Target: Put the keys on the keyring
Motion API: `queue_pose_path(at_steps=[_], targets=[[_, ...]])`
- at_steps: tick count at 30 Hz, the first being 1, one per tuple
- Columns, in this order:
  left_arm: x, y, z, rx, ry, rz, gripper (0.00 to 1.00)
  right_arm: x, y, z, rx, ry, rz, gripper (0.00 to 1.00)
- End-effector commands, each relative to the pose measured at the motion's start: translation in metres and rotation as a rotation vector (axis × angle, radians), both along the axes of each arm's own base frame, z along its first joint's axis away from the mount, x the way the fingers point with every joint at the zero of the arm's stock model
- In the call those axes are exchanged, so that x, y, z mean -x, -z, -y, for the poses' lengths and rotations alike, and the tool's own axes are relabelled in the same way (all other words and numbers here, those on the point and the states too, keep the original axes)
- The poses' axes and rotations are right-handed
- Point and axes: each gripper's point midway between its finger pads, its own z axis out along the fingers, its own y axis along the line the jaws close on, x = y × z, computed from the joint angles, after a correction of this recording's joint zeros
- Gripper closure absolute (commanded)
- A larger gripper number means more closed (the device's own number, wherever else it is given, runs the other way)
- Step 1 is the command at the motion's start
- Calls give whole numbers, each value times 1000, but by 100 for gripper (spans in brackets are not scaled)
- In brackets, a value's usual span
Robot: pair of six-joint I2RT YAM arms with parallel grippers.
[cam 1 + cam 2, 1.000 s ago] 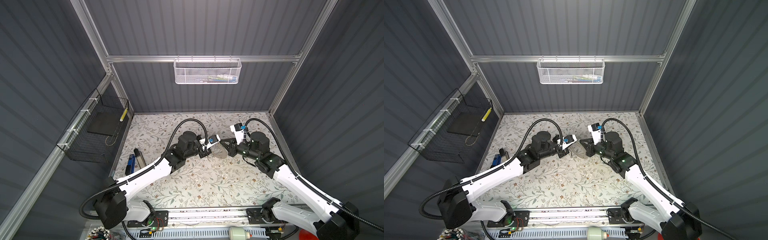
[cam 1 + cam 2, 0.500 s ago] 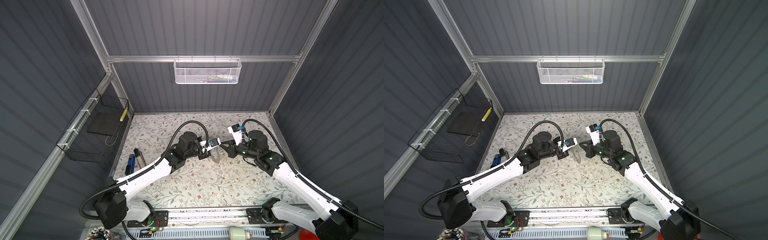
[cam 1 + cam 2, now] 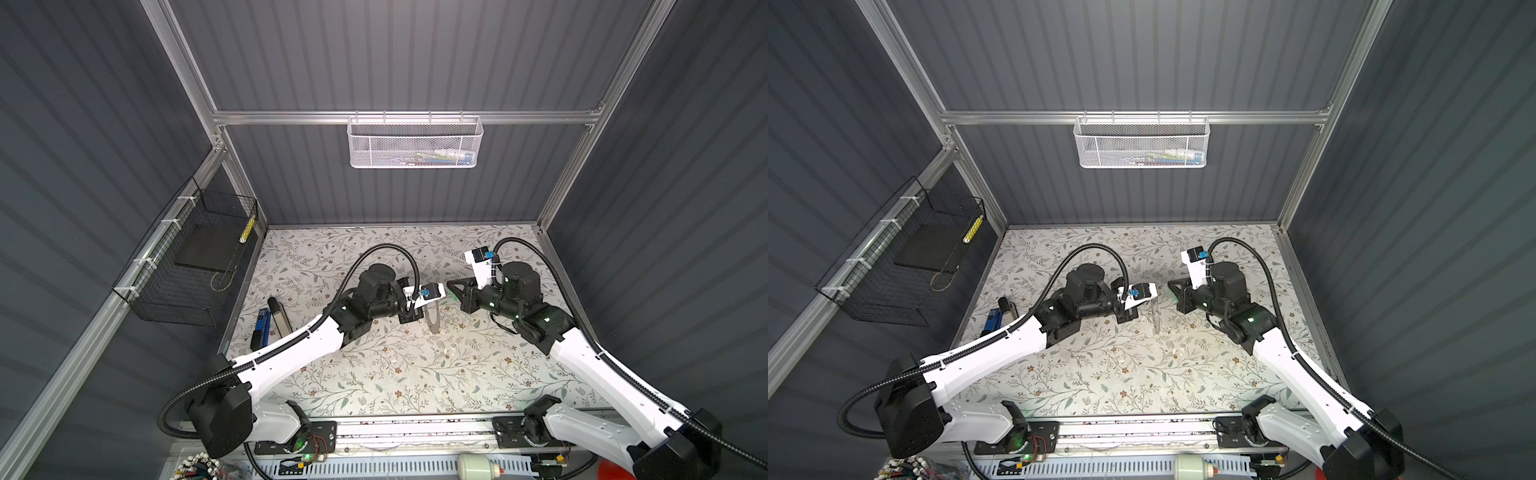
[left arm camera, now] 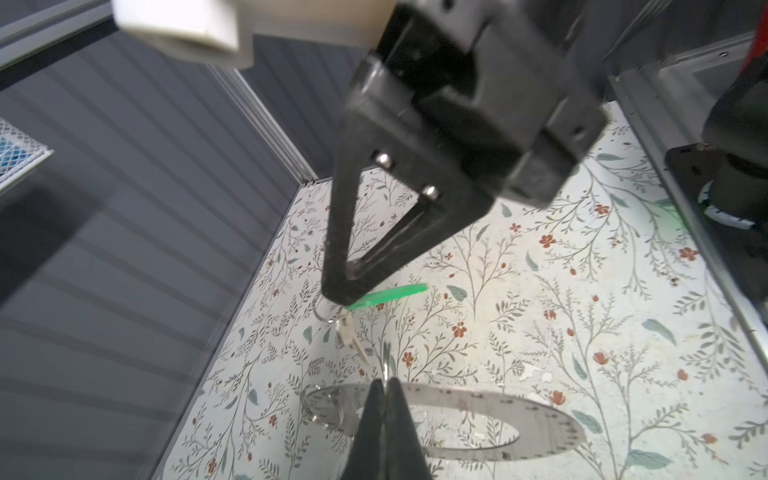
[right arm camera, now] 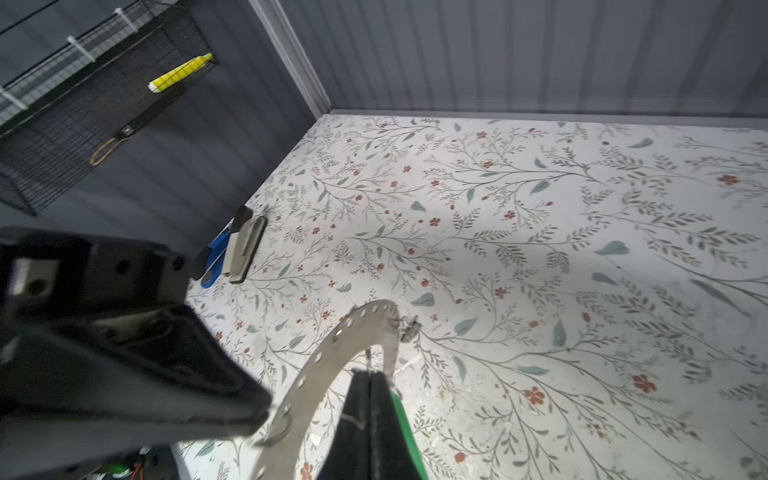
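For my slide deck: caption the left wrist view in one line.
Right pincer holds the green key tag, a small key dangling, near the keyring gripped by the left pincer.

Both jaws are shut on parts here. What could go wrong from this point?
1. The small key dangles loose under the green tag pinched by the right gripper. It may swing and miss the wire loop on the keyring.
2. The left gripper holds the keyring only at its rim, so a push could twist it or slip it free.
3. The two grippers' tips are close and could collide.
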Motion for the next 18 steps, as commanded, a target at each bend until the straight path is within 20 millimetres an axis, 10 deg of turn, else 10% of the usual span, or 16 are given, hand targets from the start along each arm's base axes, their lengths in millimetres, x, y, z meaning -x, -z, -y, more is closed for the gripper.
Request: queue_pose_path(at_steps=[1, 18], targets=[[7, -34, 10, 88, 53, 31, 100, -5, 6, 4, 8, 38, -8, 100], [-8, -37, -3, 104, -65, 72, 100, 34, -16, 0, -48, -131, 212, 100]])
